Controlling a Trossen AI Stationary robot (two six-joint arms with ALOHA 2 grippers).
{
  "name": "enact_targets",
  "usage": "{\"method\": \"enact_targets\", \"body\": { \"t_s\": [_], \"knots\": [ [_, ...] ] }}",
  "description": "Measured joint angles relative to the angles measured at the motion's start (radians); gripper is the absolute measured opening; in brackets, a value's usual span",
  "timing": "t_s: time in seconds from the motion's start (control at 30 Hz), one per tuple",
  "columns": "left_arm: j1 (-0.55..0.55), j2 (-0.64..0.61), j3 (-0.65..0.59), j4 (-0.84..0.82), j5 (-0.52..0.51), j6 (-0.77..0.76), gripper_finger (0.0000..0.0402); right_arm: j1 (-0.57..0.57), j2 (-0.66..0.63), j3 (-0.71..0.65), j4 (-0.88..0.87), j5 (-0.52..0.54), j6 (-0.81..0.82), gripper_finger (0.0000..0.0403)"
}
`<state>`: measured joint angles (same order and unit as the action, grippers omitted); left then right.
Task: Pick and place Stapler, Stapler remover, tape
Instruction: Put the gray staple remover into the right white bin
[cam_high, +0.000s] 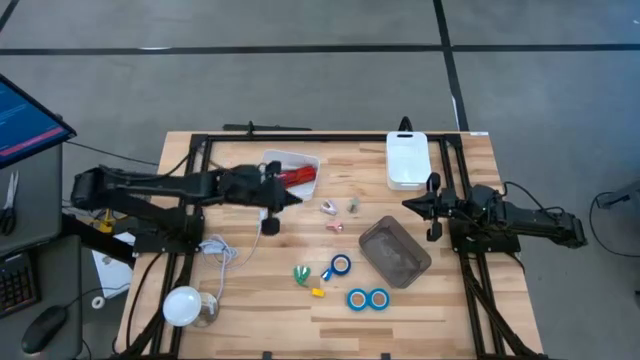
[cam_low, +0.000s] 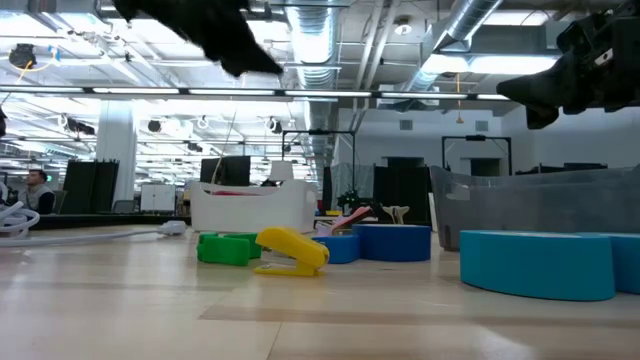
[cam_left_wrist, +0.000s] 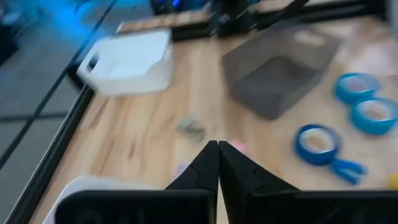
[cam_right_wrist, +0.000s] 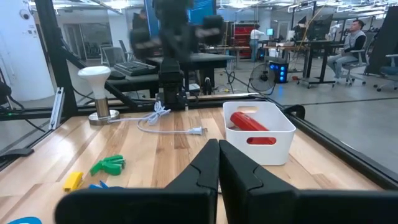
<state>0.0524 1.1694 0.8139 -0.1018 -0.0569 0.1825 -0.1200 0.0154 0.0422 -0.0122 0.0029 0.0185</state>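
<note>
The red stapler (cam_high: 300, 177) lies inside a white bin (cam_high: 280, 160) at the table's far middle; the right wrist view shows the stapler (cam_right_wrist: 249, 121) in that bin too. My left gripper (cam_high: 297, 203) hangs shut just past the bin's near right corner, raised above the table (cam_left_wrist: 217, 152). Three blue tape rolls lie flat on the near part of the table: one (cam_high: 341, 266) by a small blue piece, and two (cam_high: 358, 298) (cam_high: 378, 298) side by side. A green piece (cam_high: 302, 273) and a yellow piece (cam_high: 317, 292) lie beside them. My right gripper (cam_high: 410, 204) waits shut at the table's right (cam_right_wrist: 219, 149).
A grey bin (cam_high: 395, 250) stands right of centre, and a second white bin (cam_high: 408, 160) sits at the far right. Small pale pieces (cam_high: 330, 208) lie mid-table. A white lamp (cam_high: 182, 305) and its cable (cam_high: 225, 250) occupy the near left. People sit in the room behind.
</note>
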Motion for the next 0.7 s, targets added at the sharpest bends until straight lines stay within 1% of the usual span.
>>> {"method": "enact_targets", "body": {
  "t_s": [0.17,0.3,0.43,0.7],
  "knots": [
    [-0.13,-0.033,0.0,-0.002,-0.106,0.0,0.0002,0.0,0.0,0.001,0.001,-0.001,-0.001,0.0],
    [-0.187,-0.032,0.0,-0.002,-0.117,0.0,0.0002,0.0,0.0,0.002,0.001,-0.002,0.001,0.0],
    [-0.202,-0.028,0.0,-0.001,-0.117,0.0,0.0002,0.002,0.0,0.002,0.002,-0.002,0.061,0.0],
    [-0.204,-0.028,-0.007,0.009,-0.109,-0.008,0.0002,0.002,0.0,0.002,-0.002,-0.003,0.061,0.0]
  ]
}}
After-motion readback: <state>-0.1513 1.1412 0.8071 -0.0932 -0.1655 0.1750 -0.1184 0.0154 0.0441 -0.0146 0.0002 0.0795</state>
